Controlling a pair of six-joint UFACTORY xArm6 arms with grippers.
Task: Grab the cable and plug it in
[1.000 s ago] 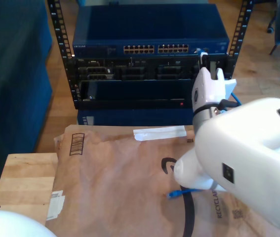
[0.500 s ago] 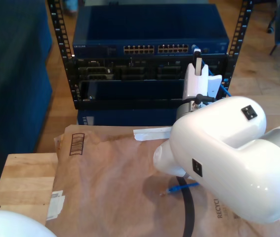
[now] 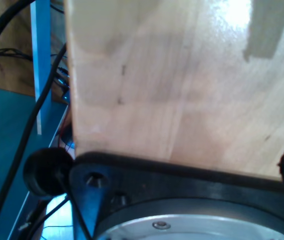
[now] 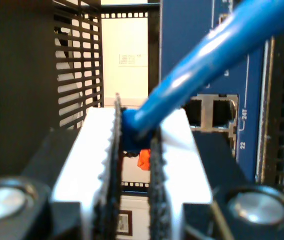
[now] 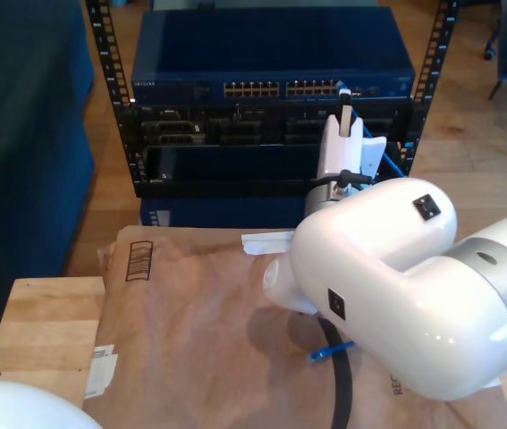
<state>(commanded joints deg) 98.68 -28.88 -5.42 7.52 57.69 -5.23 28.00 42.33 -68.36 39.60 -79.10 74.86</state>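
My second gripper (image 4: pixel 134 145) was clamped tight on the cable (image 4: pixel 207 65) just behind its plug, held up at the switch (image 5: pixel 271 54) in the rack (image 5: pixel 101 98), close to the ports (image 4: pixel 213 114) at their end toward the exterior view's right. The cable's free end (image 5: pixel 322 353) lay on the paper (image 5: pixel 190 331). My first gripper faced a wooden board (image 3: pixel 172 80); I could not tell its opening.

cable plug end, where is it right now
The cable plug end is pinched in my second end effector, just short of the blue network switch ports at their right end in the exterior view.
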